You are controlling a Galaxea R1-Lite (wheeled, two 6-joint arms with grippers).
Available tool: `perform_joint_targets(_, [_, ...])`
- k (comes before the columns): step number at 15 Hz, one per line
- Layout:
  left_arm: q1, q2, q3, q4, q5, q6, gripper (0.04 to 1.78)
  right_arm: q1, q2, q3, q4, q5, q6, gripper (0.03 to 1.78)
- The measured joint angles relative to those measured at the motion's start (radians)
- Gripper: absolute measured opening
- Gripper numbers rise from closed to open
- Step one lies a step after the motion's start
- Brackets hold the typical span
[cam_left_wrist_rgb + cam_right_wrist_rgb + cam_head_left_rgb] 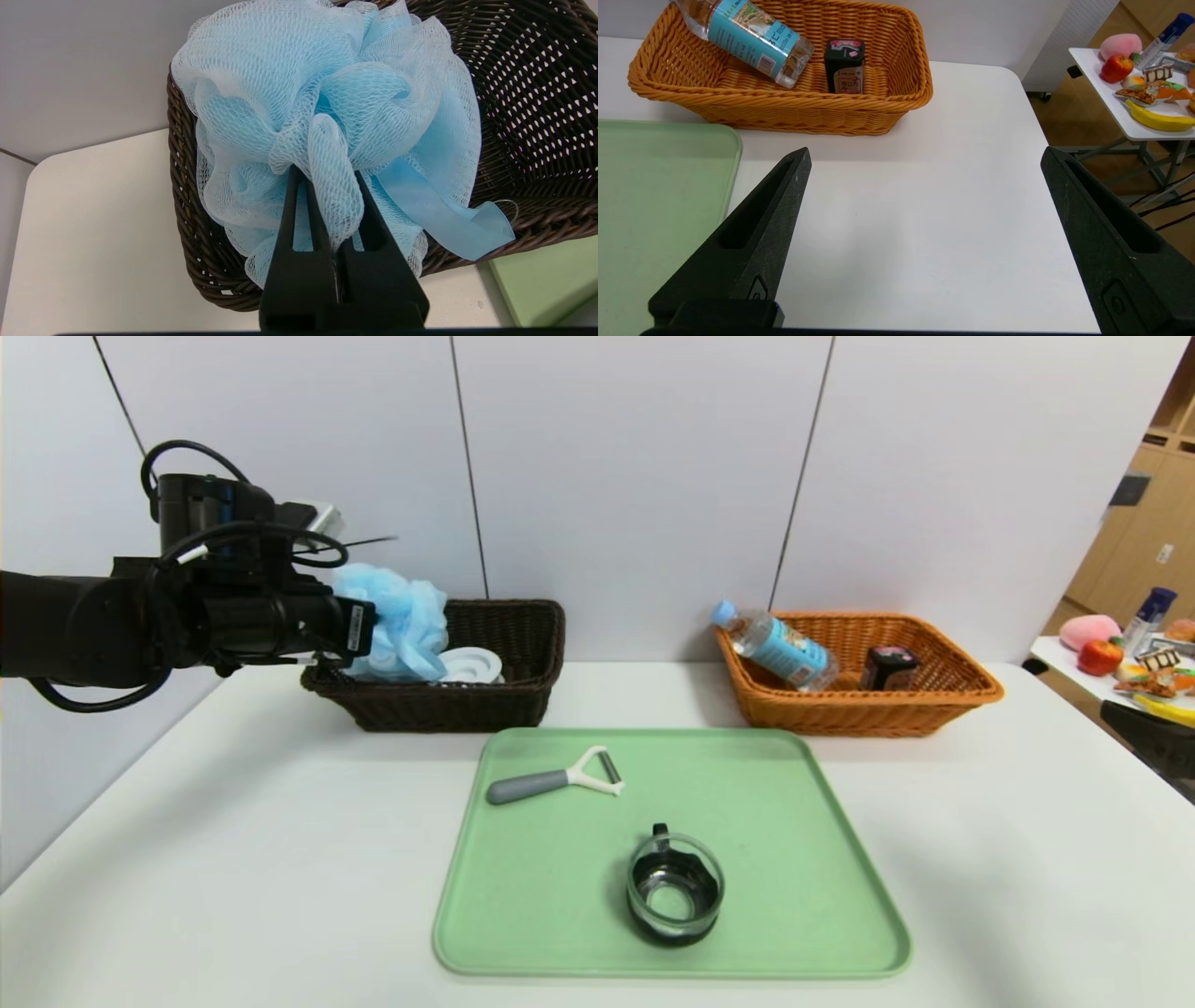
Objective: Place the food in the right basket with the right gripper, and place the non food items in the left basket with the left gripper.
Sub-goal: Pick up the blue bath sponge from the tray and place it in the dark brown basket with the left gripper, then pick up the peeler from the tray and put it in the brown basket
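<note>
My left gripper [369,630] is shut on a light blue mesh bath sponge [397,621] and holds it over the left end of the dark brown basket [523,705]. In the left wrist view the sponge [327,107] bulges round the gripper [329,175], with netting pinched between the fingers. A white round lid [471,665] lies in that basket. The orange basket [952,700] holds a water bottle [775,646] and a small black box [887,667]. A grey-handled peeler [555,779] and a glass jug [674,887] lie on the green tray [840,896]. My right gripper [924,156] is open over bare table, out of the head view.
A side table [1074,663] at the far right carries toy fruit and other items. The white table has free room to the left and right of the tray. A grey wall stands behind the baskets.
</note>
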Motion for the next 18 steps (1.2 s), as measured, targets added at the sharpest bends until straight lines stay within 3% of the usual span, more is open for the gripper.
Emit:
perform_joint_targets(4, [0.002,0.017,0.0,-0.039,0.003,0.001,0.84,0.0,0.008,0.0,0.0,0.0,0.002,1.7])
perform_joint_targets(8, [-0.003,0.006,-0.003,-0.04,-0.004,0.0,1.19,0.0,0.014,0.001,0.0,0.0,0.002,1.7])
perform_joint_targets(11, [-0.087,-0.075,-0.005,-0.011,-0.055,0.019,1.36,0.0,0.02,0.007,0.0,0.001,0.0,1.7])
perform_joint_targets(14, [-0.203,-0.153,0.042,0.044,-0.077,0.129,1.47,0.0,0.022,0.009,0.0,-0.001,0.001,1.7])
perform_joint_targets(18, [-0.333,-0.208,0.219,-0.053,-0.077,0.15,1.56,0.0,0.019,0.017,0.0,-0.001,0.002,1.7])
